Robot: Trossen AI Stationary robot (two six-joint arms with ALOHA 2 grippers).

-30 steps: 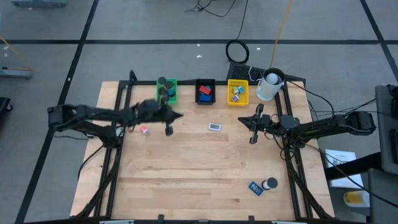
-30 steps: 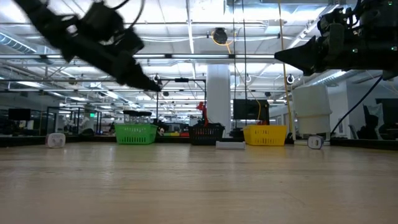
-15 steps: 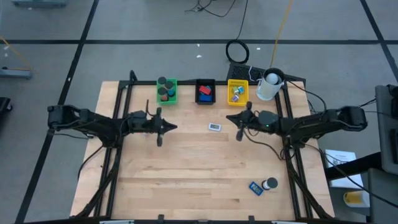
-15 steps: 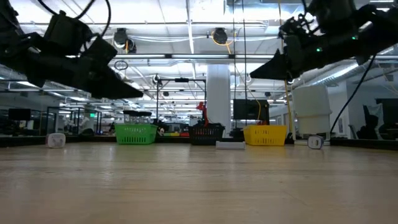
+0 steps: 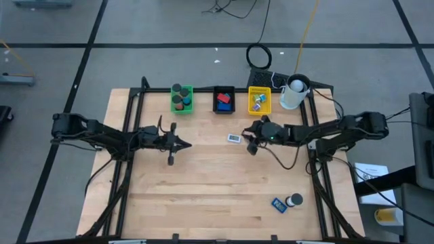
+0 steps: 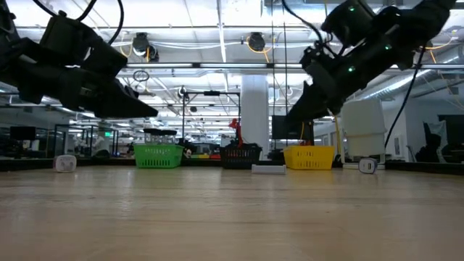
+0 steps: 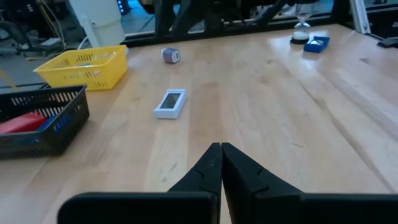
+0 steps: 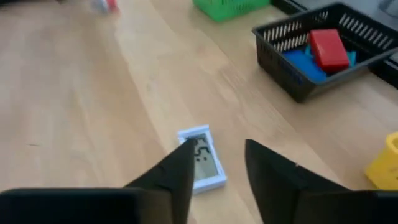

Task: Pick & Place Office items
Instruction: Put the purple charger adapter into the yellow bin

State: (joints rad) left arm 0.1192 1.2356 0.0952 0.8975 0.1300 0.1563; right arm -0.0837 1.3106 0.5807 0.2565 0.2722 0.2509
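Observation:
A small white display device [image 5: 234, 138] lies flat mid-table; in the right wrist view the white device [image 8: 202, 162] sits just ahead of and below my open right gripper [image 8: 217, 155], untouched. My right gripper [image 5: 248, 141] hovers just to its right. My left gripper [image 5: 187, 144] is shut and empty, in the air left of centre; its own view shows the shut left gripper [image 7: 221, 155] pointing toward the white device [image 7: 170, 103]. A blue block [image 5: 279, 204] and a dark roll [image 5: 294, 200] rest near the table's near right corner.
Along the far edge stand a green tray [image 5: 190, 102] with dark rolls, a black tray [image 5: 215, 102] with red and blue blocks, a yellow tray [image 5: 250, 102] and a white cup [image 5: 293, 95]. Small pieces sit at the far left [image 6: 65, 163] and far right [image 6: 367, 166].
My left gripper has drawn back from beside the green tray toward the table's left and near side, dropping a little. My right gripper has moved toward the table's left, tipped its fingers downward and come close to the white device. Nothing on the table has moved.

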